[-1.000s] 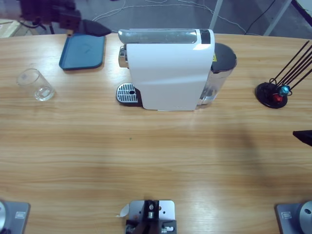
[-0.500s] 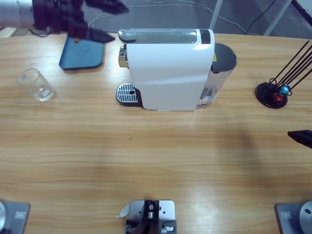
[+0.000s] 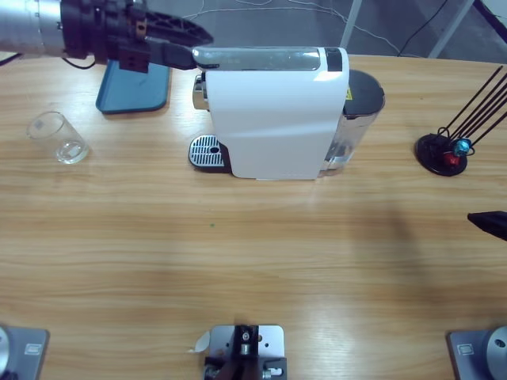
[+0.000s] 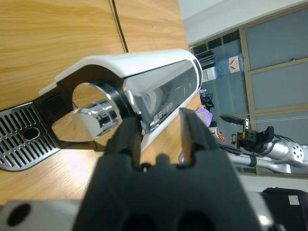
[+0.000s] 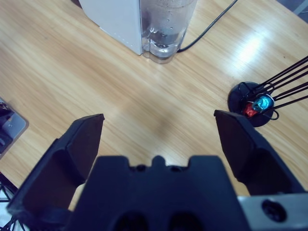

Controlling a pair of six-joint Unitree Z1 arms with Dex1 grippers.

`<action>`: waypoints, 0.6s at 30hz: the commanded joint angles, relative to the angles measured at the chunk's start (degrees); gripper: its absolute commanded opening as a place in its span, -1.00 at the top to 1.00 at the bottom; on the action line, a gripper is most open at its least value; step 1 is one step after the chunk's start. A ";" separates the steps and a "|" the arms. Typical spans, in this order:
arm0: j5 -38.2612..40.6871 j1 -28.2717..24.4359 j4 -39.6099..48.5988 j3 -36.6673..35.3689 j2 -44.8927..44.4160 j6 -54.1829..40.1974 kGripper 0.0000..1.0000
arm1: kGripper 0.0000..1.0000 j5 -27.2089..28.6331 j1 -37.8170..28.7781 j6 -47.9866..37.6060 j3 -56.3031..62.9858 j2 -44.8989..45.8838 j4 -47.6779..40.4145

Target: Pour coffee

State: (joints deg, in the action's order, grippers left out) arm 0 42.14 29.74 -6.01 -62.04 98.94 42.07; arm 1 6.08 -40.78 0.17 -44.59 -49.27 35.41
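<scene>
Coffee machine (image 3: 273, 111) stands at the back middle of the wooden table (image 3: 253, 261), white body, chrome lever (image 3: 257, 57) along its top, drip grate (image 3: 207, 150) at its left foot, clear water tank (image 3: 356, 119) on its right side.

Left gripper (image 3: 184, 46) comes in from the upper left corner at the left end of the chrome lever. Jaws are parted, one above and one below the lever tip; whether they touch it cannot be told. Left wrist view: left gripper (image 4: 159, 132) with the two jaws apart and the chrome front of the coffee machine (image 4: 144, 91) just beyond them, drip grate (image 4: 24, 137) at lower left.

Glass cup (image 3: 57, 138) rests on the table, well left of the machine, standing upright. Blue tray (image 3: 135, 87) sits behind it near the back edge, partly under the left arm.

Right gripper (image 3: 489, 222) shows only as a black tip at the right edge of the high view, over bare table. Right wrist view: right gripper (image 5: 161, 139) with jaws spread wide, nothing between them, looking down on the table (image 5: 96, 72), the water tank (image 5: 166, 24) and a black capsule stand (image 5: 255, 103).

Capsule stand (image 3: 444, 152) sits at the table's right end, with a red and a blue capsule at its base.
</scene>
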 commanded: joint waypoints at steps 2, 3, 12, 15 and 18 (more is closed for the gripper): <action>3.22 -0.21 -2.23 1.92 2.31 0.75 1.00 | -1.00 -0.37 0.17 0.09 0.30 -0.94 0.18; 3.58 -0.21 -2.58 1.92 2.31 1.03 1.00 | -1.00 -0.37 0.12 0.09 0.30 -0.87 0.18; 4.28 -0.12 -7.47 -1.96 -0.76 6.72 1.00 | -1.00 0.30 0.14 0.07 -0.07 -3.12 0.46; 2.17 0.85 -5.19 -6.15 -3.84 7.02 1.00 | -1.00 1.11 0.08 -0.49 -0.41 -3.98 0.71; -0.78 2.33 -0.37 -11.38 -6.55 6.93 1.00 | -0.82 2.04 0.08 -0.81 0.07 -1.36 0.01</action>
State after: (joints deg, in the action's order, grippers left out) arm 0 45.12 30.10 -12.14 -65.86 97.56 48.17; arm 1 6.17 -40.78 0.13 -45.04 -51.09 35.44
